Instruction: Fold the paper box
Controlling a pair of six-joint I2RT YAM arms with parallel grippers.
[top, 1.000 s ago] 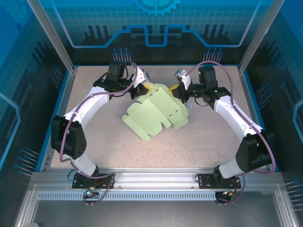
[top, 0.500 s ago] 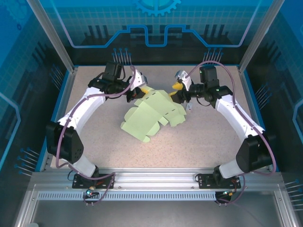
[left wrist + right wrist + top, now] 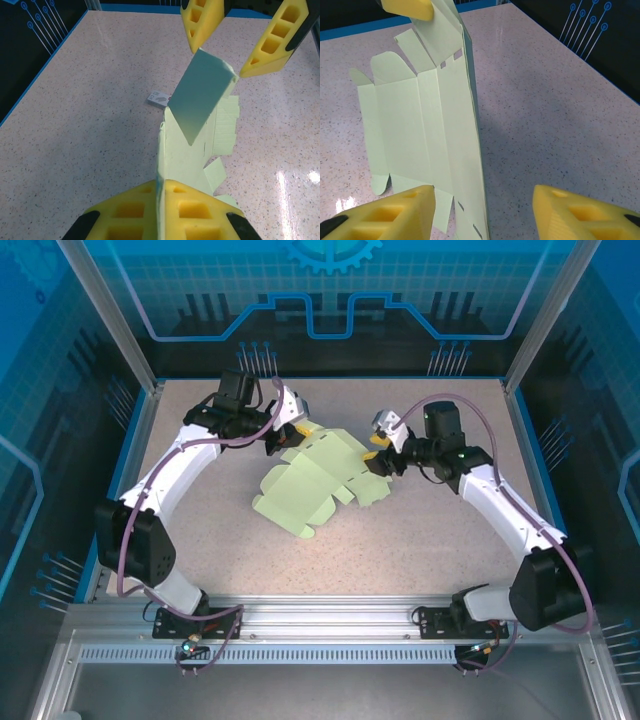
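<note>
Matte paper box (image 3: 300,495), glossy speckled table (image 3: 420,540), seemingly foam yellow fingers (image 3: 395,210)

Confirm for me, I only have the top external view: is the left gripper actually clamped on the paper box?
Observer: Yes. In the left wrist view the left gripper is shut on an edge of the paper box, the sheet pinched between its yellow pads.
Operator: And the other one?
Observer: The right gripper is open. Its wrist view shows the sheet standing on edge between its fingers, clear of the one on the picture's right.
</note>
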